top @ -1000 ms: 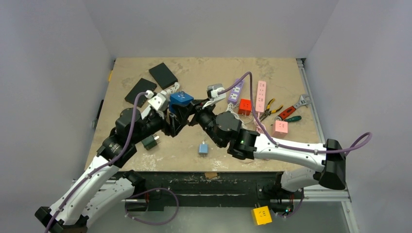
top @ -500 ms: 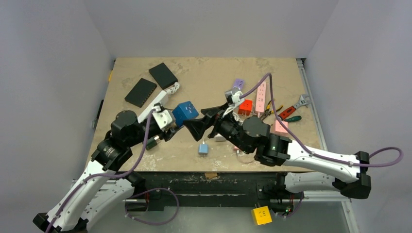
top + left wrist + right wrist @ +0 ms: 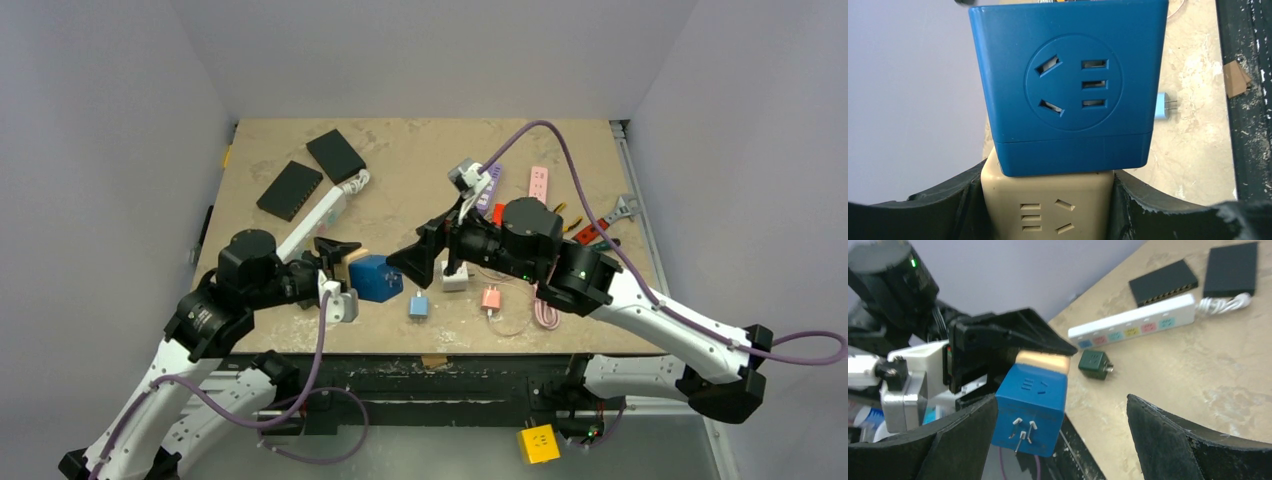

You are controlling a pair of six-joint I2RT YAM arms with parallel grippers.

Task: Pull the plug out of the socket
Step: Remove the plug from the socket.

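My left gripper (image 3: 350,268) is shut on a beige socket cube (image 3: 1048,205), one finger on each side of it. A blue cube (image 3: 376,279) sits flush on the beige cube's outer face (image 3: 1068,85). It shows socket holes on one side. In the right wrist view, the blue cube (image 3: 1032,405) has three bare prongs pointing towards my right gripper (image 3: 1062,405). So the beige cube must plug into the blue one. My right gripper (image 3: 415,255) stands open just right of the blue cube, holding nothing.
A green cube, a white plug (image 3: 455,275), a light blue plug (image 3: 418,306) and an orange plug with thin cable (image 3: 490,298) lie near the front edge. A white power strip (image 3: 318,215), two black blocks (image 3: 290,190) and tools (image 3: 600,232) lie further back.
My right gripper has opened wide, let go of the blue cube and drawn back to the right. My left arm has swung the joined cubes slightly towards the front edge.
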